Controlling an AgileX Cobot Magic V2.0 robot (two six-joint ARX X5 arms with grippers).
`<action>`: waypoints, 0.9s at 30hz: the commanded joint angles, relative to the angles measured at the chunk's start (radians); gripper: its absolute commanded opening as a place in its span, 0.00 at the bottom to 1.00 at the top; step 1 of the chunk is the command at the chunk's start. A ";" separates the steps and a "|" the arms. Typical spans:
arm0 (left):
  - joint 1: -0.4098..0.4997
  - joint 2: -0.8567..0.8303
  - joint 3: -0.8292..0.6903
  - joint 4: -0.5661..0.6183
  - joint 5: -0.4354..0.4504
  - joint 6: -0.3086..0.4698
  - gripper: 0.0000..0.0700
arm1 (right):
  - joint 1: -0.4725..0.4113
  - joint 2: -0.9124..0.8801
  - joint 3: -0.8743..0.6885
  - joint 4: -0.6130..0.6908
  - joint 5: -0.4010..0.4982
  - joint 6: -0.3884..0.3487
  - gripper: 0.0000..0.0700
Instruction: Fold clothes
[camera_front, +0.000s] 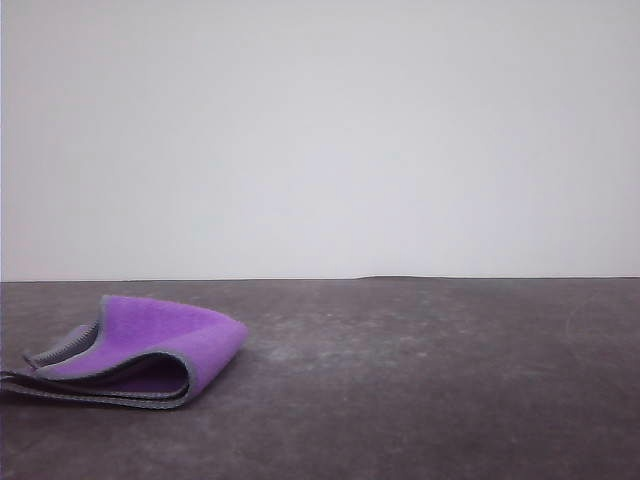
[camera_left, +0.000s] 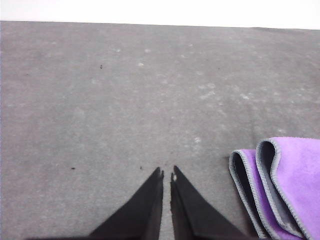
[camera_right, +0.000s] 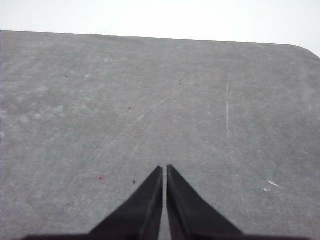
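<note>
place: bare test bench, lab-like | evidence: scuffed dark grey tabletop; plain white wall

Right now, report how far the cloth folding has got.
Done: the cloth lies folded over on the table, purple face out, grey hemmed layers stacked at its open edge. In hand: nothing; the left gripper and right gripper are shut and empty, the left beside the cloth, not touching. Left: perhaps flattening the puffy fold; whether another fold is needed I cannot tell.
</note>
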 joint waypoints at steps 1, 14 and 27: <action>-0.002 -0.001 -0.018 -0.010 -0.003 -0.003 0.02 | -0.001 0.000 -0.008 0.011 0.004 0.011 0.01; -0.002 -0.001 -0.018 -0.010 -0.003 -0.003 0.02 | -0.001 0.000 -0.008 0.011 0.004 0.011 0.01; -0.002 -0.001 -0.018 -0.010 -0.003 -0.003 0.02 | -0.001 0.000 -0.008 0.011 0.004 0.011 0.01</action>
